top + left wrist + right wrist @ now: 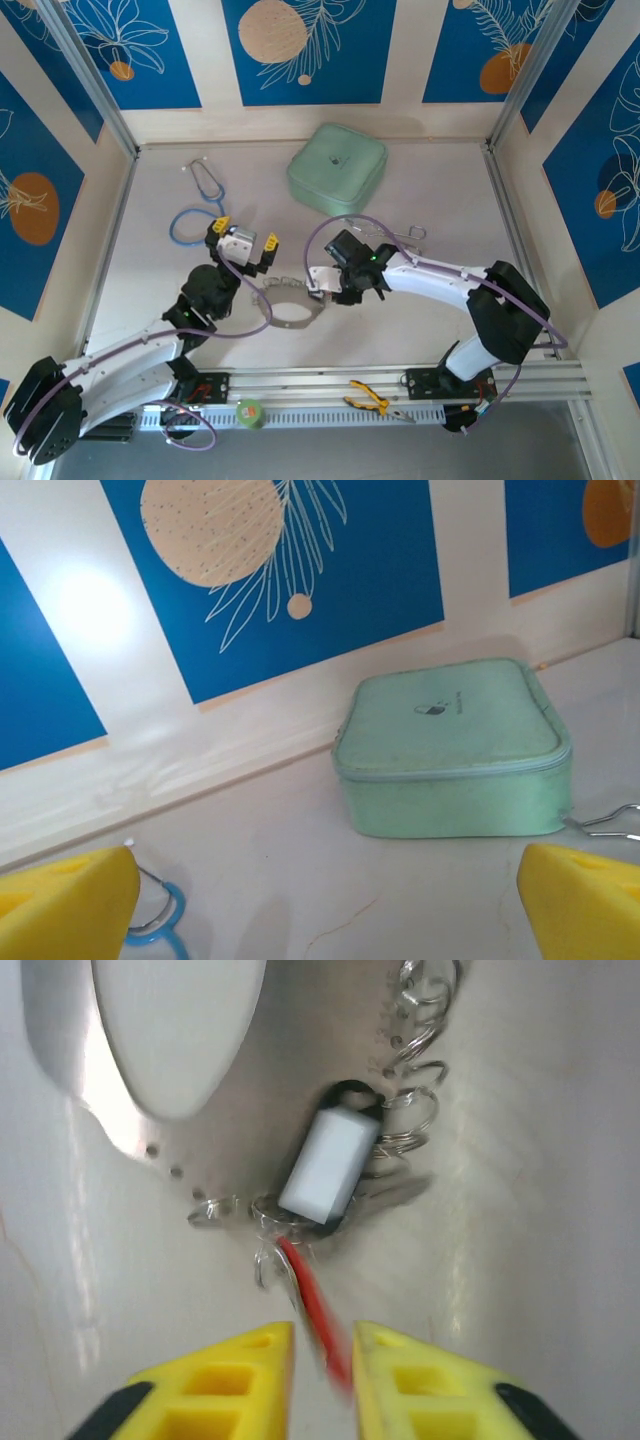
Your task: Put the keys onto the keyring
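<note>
Mint-green zipped case (337,167) shut, keyring (288,321) on table (430,195)

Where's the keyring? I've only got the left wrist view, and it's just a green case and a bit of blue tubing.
Observer: From above, the keyring lies flat on the table behind the left hand, toward the arm bases.
Operator: And where is the right hand?
Observer: The right hand is down at the ring's right edge, pointing nearly straight down.
Operator: Has it got a key?
Observer: Its wrist view shows the red tag in the narrow gap between its yellow fingers. I cannot tell whether it is pinched.
</note>
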